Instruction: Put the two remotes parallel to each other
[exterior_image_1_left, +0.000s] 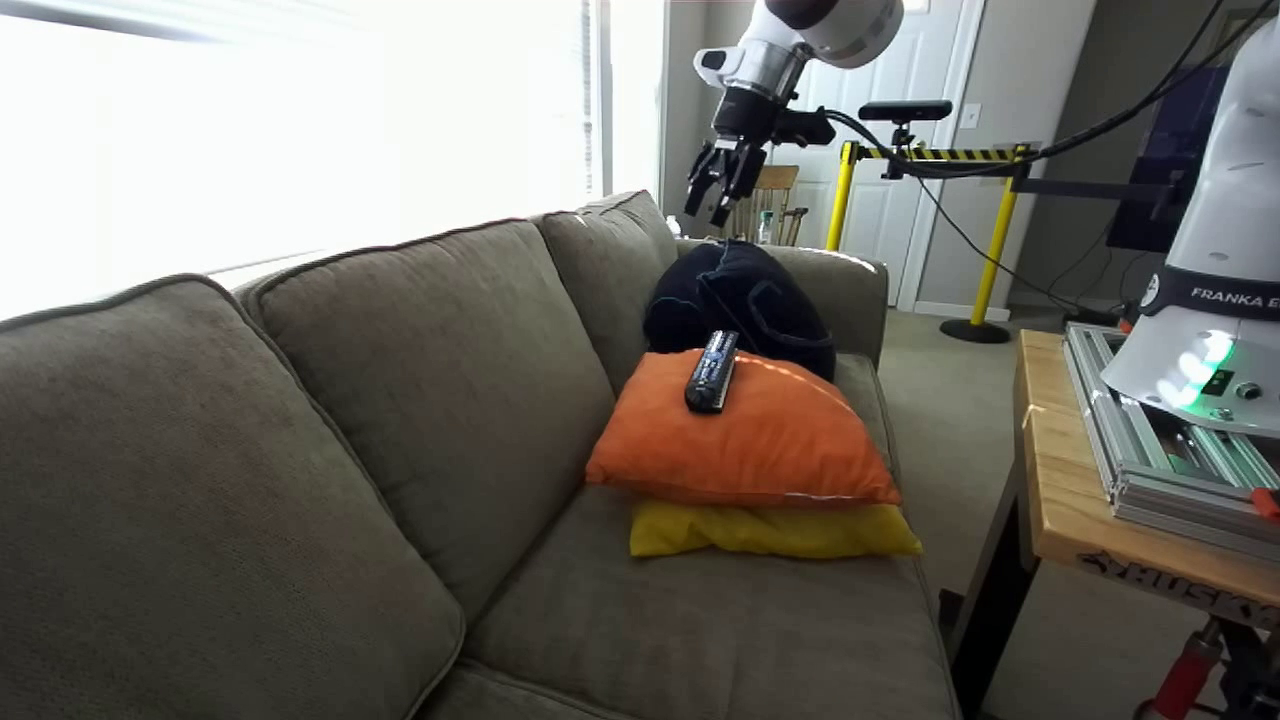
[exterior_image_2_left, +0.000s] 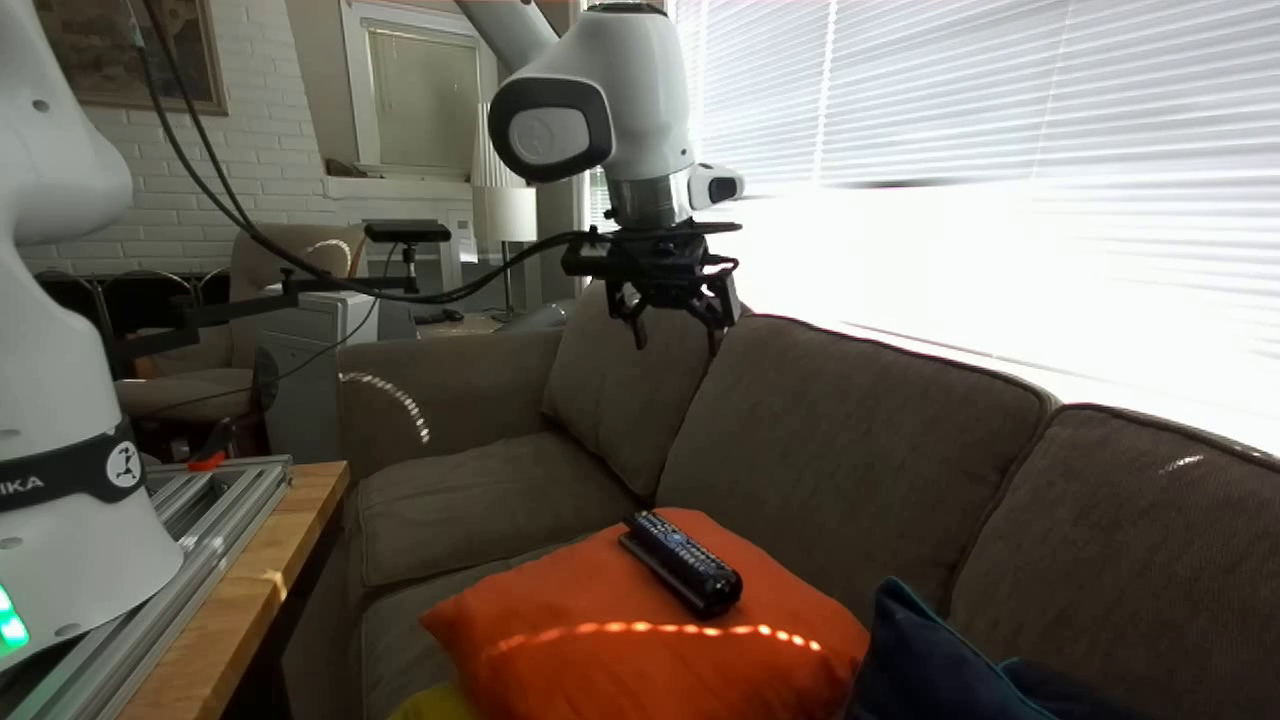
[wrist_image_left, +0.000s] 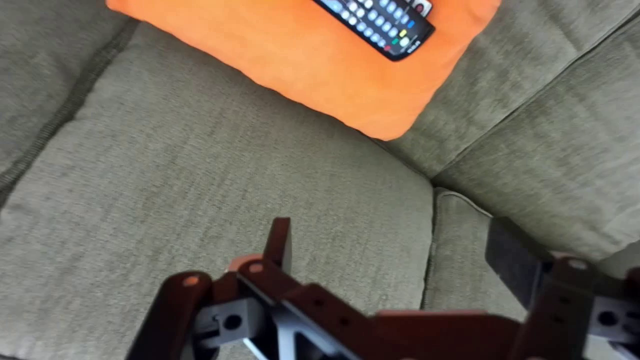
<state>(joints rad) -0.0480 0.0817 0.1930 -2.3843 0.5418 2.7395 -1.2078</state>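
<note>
Two remotes lie close together on the orange cushion (exterior_image_1_left: 740, 440). The remote with rows of pale buttons (wrist_image_left: 372, 22) shows at the top of the wrist view, cut off by the frame edge. It also shows in both exterior views (exterior_image_1_left: 712, 372) (exterior_image_2_left: 690, 555). A second remote (wrist_image_left: 421, 7) shows only as a small end with a red button, beside or partly under it; its dark edge shows in an exterior view (exterior_image_2_left: 652, 566). Their exact angle is hard to tell. My gripper (wrist_image_left: 390, 240) (exterior_image_1_left: 706, 212) (exterior_image_2_left: 678, 330) is open and empty, high above the sofa seat, away from the remotes.
A yellow cushion (exterior_image_1_left: 780, 530) lies under the orange one. A dark blue-black bundle (exterior_image_1_left: 740, 300) sits beside them on the sofa. The sofa backrest (exterior_image_2_left: 850, 430) rises along the window side. The robot's wooden table (exterior_image_1_left: 1060, 470) stands in front of the sofa.
</note>
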